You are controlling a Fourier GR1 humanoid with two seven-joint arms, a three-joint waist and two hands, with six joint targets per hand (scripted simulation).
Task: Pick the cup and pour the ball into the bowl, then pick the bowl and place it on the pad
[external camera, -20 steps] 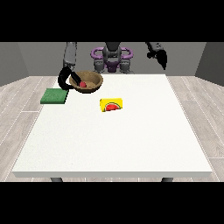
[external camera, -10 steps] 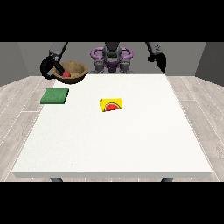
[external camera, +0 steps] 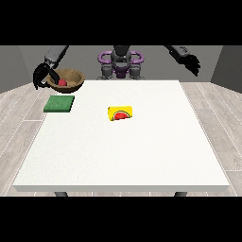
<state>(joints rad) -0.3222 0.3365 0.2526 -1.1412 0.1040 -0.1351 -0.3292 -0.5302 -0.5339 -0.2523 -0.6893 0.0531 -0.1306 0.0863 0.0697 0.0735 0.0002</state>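
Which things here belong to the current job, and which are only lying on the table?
Belongs to the job:
- brown bowl, held up by the robot hand at the view's left
- red ball inside the bowl
- green pad
- yellow cup, on its side

Just lying about:
- nothing seen

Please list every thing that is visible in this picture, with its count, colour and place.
Table: one, white, centre of the view.
Pad: one, green, on the table's far corner at the view's left.
Cup: one, yellow with red, lying on the table near the middle.
Bowl: one, brown, held in the air above the pad.
Ball: one, red, inside the bowl.
Hands: two, black; one at the view's left holding the bowl, one at the view's right raised, holding nothing.
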